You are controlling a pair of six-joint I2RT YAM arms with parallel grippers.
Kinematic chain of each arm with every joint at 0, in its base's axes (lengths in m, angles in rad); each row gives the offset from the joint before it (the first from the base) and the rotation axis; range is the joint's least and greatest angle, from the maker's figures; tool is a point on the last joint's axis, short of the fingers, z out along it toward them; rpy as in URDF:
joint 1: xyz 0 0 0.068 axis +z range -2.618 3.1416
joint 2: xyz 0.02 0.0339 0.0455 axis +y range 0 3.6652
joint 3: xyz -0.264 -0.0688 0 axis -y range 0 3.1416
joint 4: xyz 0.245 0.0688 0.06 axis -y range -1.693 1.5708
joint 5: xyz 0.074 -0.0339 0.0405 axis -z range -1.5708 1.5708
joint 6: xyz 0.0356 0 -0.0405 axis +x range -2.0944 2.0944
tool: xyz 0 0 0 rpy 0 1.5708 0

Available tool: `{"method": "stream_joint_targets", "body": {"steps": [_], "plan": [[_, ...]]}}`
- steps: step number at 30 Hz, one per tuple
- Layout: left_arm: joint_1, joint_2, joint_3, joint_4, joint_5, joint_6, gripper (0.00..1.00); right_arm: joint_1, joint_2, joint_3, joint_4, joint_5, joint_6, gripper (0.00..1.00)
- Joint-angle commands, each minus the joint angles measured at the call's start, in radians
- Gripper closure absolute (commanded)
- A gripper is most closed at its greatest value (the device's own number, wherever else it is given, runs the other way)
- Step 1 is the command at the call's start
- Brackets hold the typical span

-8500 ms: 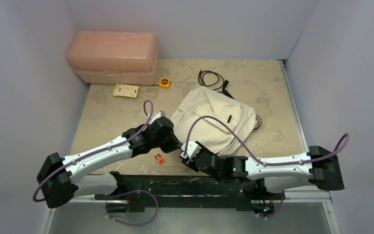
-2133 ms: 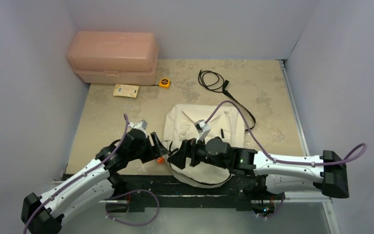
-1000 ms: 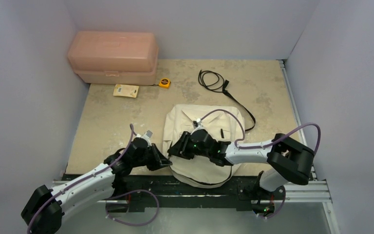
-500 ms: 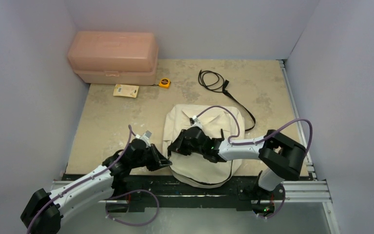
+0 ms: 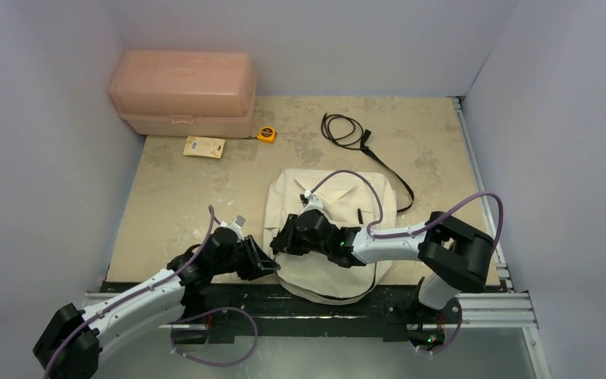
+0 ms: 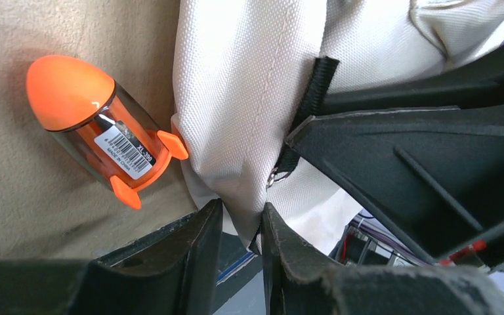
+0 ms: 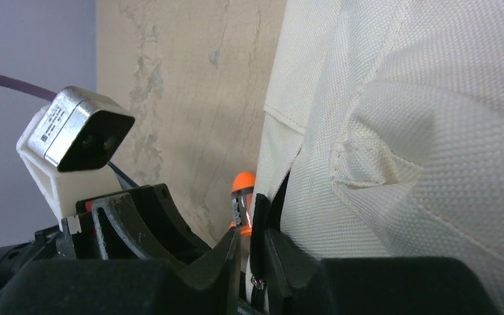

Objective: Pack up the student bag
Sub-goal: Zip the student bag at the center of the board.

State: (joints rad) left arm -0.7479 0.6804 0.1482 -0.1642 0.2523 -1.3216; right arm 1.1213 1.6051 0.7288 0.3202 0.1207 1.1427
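Observation:
The beige student bag (image 5: 331, 225) lies flat near the table's front edge, overhanging it. My left gripper (image 5: 266, 266) is closing on a fold of the bag's left edge (image 6: 241, 213). My right gripper (image 5: 281, 242) reaches across the bag and is shut on the black zipper pull strap (image 7: 257, 220) at that same edge; the strap also shows in the left wrist view (image 6: 310, 98). An orange, clear rocket-shaped item (image 6: 95, 141) lies on the table against the bag's side. It shows in the right wrist view (image 7: 241, 190) and is hidden under my arms from the top.
A pink plastic box (image 5: 183, 91) stands at the back left. A yellow tape measure (image 5: 266, 134) and a yellow packet (image 5: 205, 147) lie in front of it. A black cable (image 5: 346, 129) lies behind the bag. The black front rail (image 5: 229, 300) runs below the grippers.
Over the last second my right gripper has shifted slightly left at the bag's left edge. My left gripper has stayed at the bag's corner.

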Motion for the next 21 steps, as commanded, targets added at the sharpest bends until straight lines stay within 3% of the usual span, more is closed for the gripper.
{"method": "stream_joint_targets", "body": {"steps": [1, 3, 11, 21], "plan": [[-0.015, 0.069, 0.0, 0.078, 0.044, 0.001, 0.74, 0.018, -0.004, 0.033, -0.021, 0.061, -0.074, 0.85], [-0.024, 0.098, 0.004, 0.088, 0.05, 0.001, 0.77, 0.018, -0.023, 0.038, -0.038, 0.083, -0.081, 1.0], [-0.031, 0.093, -0.009, 0.011, 0.002, -0.006, 0.99, 0.009, -0.107, 0.111, -0.162, 0.107, -0.136, 1.0], [-0.04, 0.061, 0.0, -0.102, -0.062, -0.018, 1.0, -0.099, -0.086, 0.205, -0.135, 0.083, -0.225, 1.0]]}}
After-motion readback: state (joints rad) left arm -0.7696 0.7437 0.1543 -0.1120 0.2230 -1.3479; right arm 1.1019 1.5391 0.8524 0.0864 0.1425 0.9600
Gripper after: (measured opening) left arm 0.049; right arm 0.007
